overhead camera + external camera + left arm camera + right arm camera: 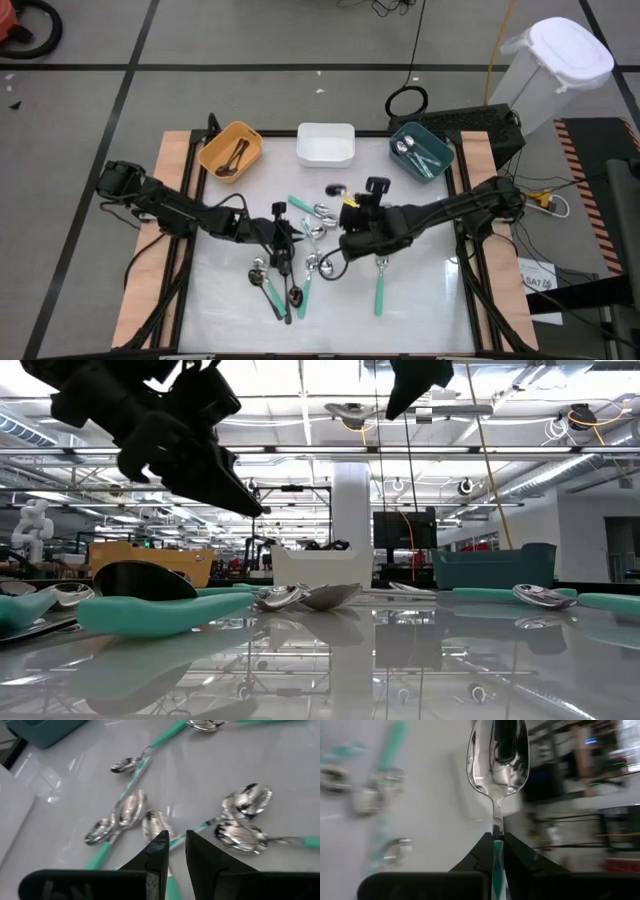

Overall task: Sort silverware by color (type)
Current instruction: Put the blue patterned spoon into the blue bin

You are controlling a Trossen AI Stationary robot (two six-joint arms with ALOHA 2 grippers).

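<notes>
1. On my right wrist camera the right gripper (pixel 495 842) is pinched on a mint-handled spoon (pixel 497 760). The green handle sits between the fingertips and the shiny bowl stands out beyond them.
2. From overhead I see that right gripper (pixel 352 205) near the middle of the table (pixel 430 290), a little toward the far side, with the bins beyond it.
3. The left gripper (pixel 283 243) sits just left of centre, over the loose pile of spoons (pixel 290 280). On its wrist camera the left gripper (pixel 174 851) shows its fingers nearly together with a thin gap and nothing between them.
4. Beyond those fingertips lie several mint-handled spoons, the closest bowl (pixel 156 824) just ahead of them and apart from them.
5. Another mint-handled spoon (pixel 380 285) lies alone on the near right of the pile, just near of the right gripper.
6. At the far edge, the orange bin (pixel 231 149) on the left holds dark-handled spoons, the white bin (pixel 325 144) stands in the middle, and the teal bin (pixel 421 151) on the right holds green-handled spoons.
7. On the low camera a green handle (pixel 160 610) lies flat in the left foreground.
</notes>
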